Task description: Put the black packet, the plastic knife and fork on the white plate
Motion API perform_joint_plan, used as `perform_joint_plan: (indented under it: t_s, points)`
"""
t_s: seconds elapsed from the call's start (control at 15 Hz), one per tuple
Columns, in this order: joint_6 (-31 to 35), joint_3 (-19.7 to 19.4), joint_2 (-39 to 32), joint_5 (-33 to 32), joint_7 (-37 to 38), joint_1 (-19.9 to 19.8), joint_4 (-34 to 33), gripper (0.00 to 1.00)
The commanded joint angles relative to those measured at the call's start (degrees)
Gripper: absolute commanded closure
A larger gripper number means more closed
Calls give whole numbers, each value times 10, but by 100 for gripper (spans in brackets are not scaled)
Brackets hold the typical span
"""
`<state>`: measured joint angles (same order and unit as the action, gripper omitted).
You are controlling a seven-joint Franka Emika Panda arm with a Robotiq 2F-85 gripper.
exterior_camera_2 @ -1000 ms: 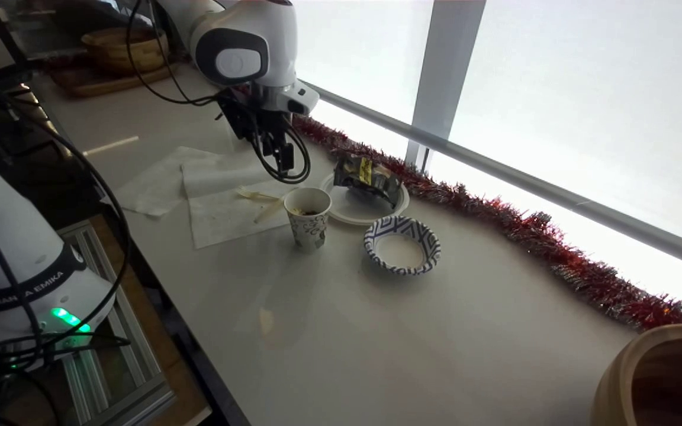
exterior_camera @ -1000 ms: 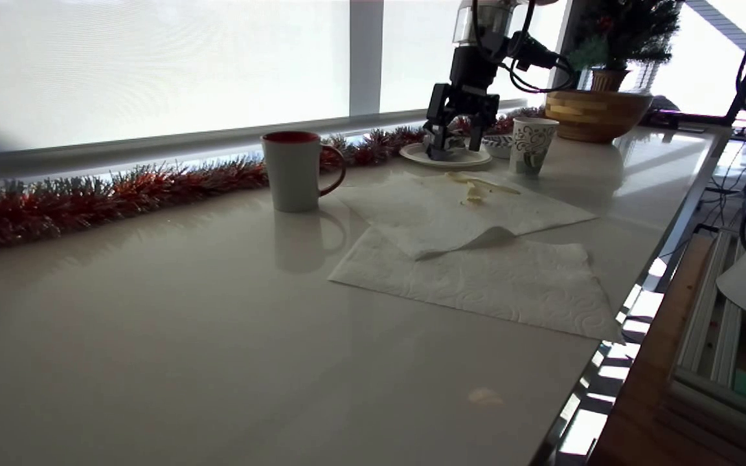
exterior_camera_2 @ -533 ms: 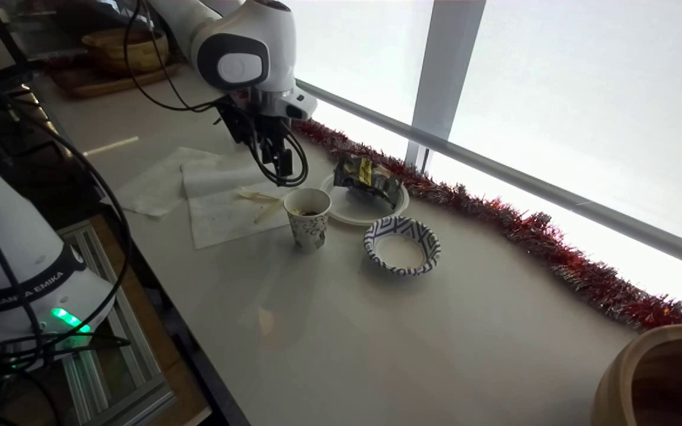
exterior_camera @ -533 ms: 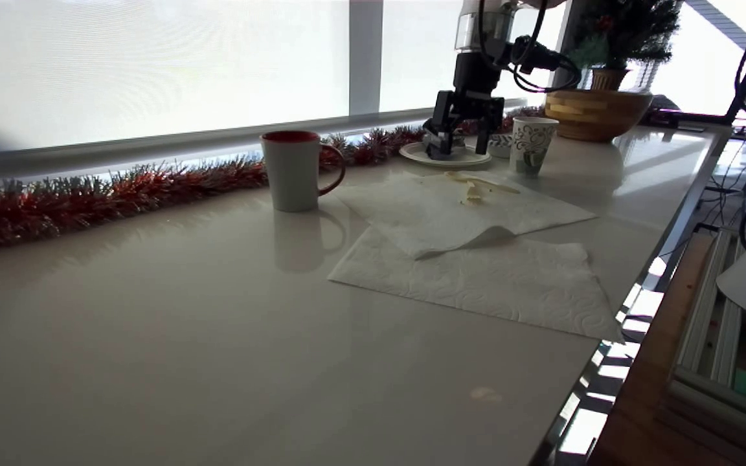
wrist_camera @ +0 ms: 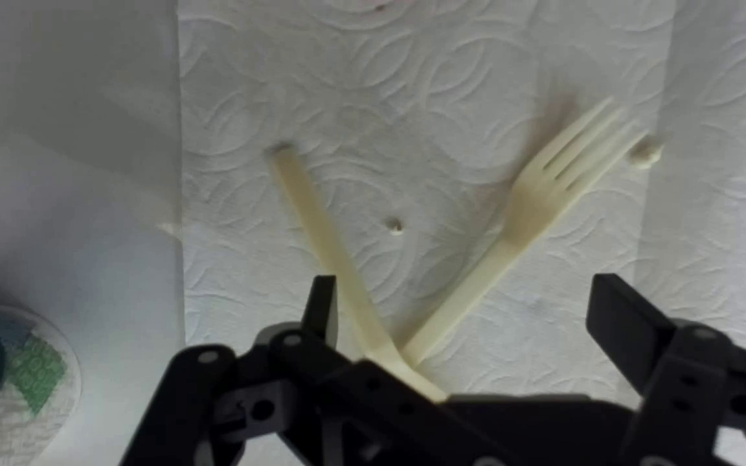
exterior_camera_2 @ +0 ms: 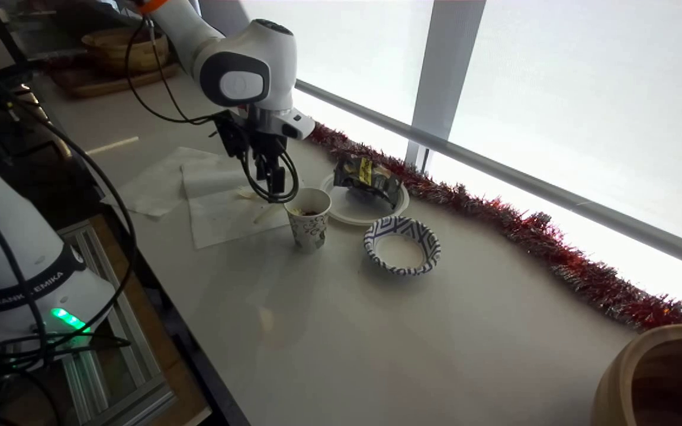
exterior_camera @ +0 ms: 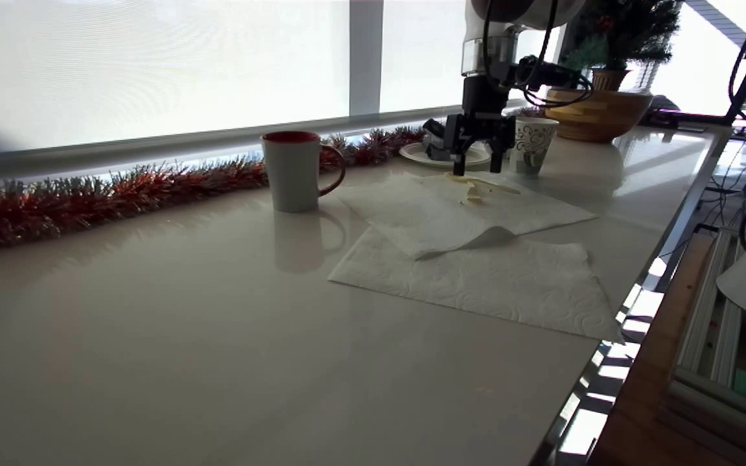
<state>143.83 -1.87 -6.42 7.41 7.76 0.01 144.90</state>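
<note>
My gripper (wrist_camera: 467, 310) is open and empty, pointing down over the paper towel in the wrist view. It also shows in both exterior views (exterior_camera: 477, 167) (exterior_camera_2: 271, 180). The pale plastic knife (wrist_camera: 318, 223) lies slanted by the left finger, its lower end partly hidden behind the gripper. The pale fork (wrist_camera: 531, 204) lies between the fingers with its tines up and right; its handle end meets the knife. The black packet (exterior_camera_2: 366, 174) with a yellow stripe rests on the white plate (exterior_camera_2: 350, 212), tilted on its far side; both show in an exterior view (exterior_camera: 438, 145).
A patterned paper cup (exterior_camera_2: 308, 231) stands beside the gripper, close to the plate. A blue-patterned bowl (exterior_camera_2: 430, 251) sits next to the plate. A white mug with a red inside (exterior_camera: 292, 175) stands near the tinsel (exterior_camera: 120, 197). Paper towels (exterior_camera: 476, 285) lie under the cutlery.
My gripper has moved away from the plate and down, over the knife and fork. Its fingers stay apart. The packet, plate, knife and fork have not moved.
</note>
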Motion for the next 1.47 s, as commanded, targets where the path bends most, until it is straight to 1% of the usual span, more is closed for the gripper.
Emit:
perform_joint_plan:
  t_s: [0.0, 0.07, 0.13, 0.27, 0.33, 0.47, 0.53, 0.67, 0.73, 0.8, 0.93, 1.0, 1.07, 1.13, 1.2, 1.27, 1.4]
  points:
    - [-10, 7, -4, 54, -10, -10, -2, 27]
    - [-11, 7, -7, 70, -12, -12, -3, 35]
    - [-13, 7, -9, 82, -13, -13, -4, 40]
    - [-10, 9, -14, 108, -17, -15, -6, 47]
    - [-5, 9, -17, 115, -15, -15, -7, 53]
    - [-2, 11, -23, 138, -20, -17, -10, 54]
    - [-1, 11, -27, 143, -18, -16, -12, 47]
    - [-3, 13, -35, 153, -18, -17, -17, 49]
    - [-2, 13, -38, 155, -17, -16, -18, 53]
    - [-2, 13, -41, 155, -16, -16, -19, 58]
    - [-3, 13, -43, 156, -17, -18, -22, 84]
    - [-3, 12, -42, 155, -16, -19, -23, 92]
    - [-4, 12, -37, 155, -16, -19, -21, 98]
    - [-7, 12, -28, 157, -19, -21, -17, 100]
    - [-11, 13, -17, 158, -23, -22, -12, 100]
    - [-13, 12, -5, 158, -24, -22, -6, 97]
    - [-13, 11, 25, 166, -33, -25, 6, 97]
